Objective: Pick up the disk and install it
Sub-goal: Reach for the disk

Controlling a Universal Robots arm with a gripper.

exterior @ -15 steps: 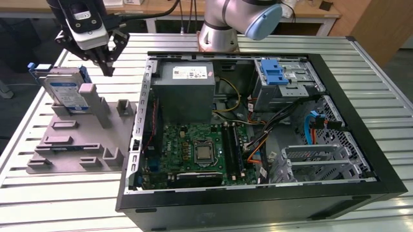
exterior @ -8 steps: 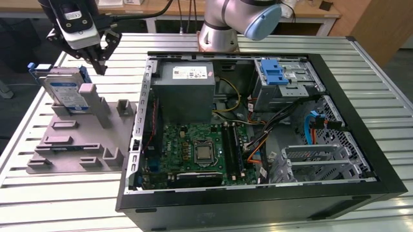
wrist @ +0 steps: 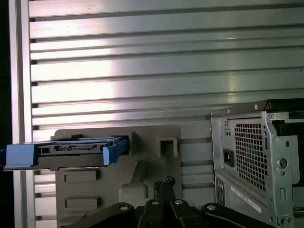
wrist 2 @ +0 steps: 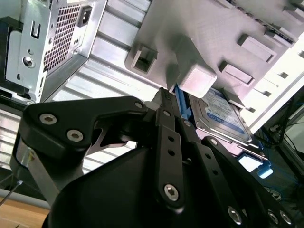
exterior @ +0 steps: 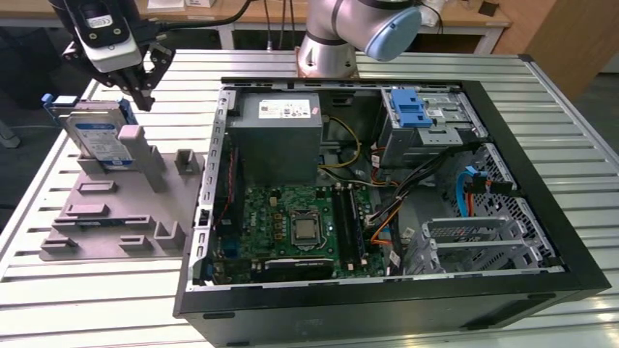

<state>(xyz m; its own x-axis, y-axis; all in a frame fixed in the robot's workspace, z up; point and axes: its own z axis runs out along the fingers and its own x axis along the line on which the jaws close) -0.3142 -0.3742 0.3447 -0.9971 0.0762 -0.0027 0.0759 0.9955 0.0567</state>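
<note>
While on edge in the stand (exterior: 106, 217), silver-grey disk (exterior: 97, 138) with blue rails (wrist: 115, 151)

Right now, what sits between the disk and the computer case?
In the exterior view, grey posts on the holder plate separate the disk from the computer case.

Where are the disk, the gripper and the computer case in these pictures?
disk (exterior: 100, 138): exterior view, on its blue-and-white label.
gripper (wrist: 163, 182): first wrist view, between its fingertips.
computer case (exterior: 387, 312): exterior view, on its black outer wall.
</note>
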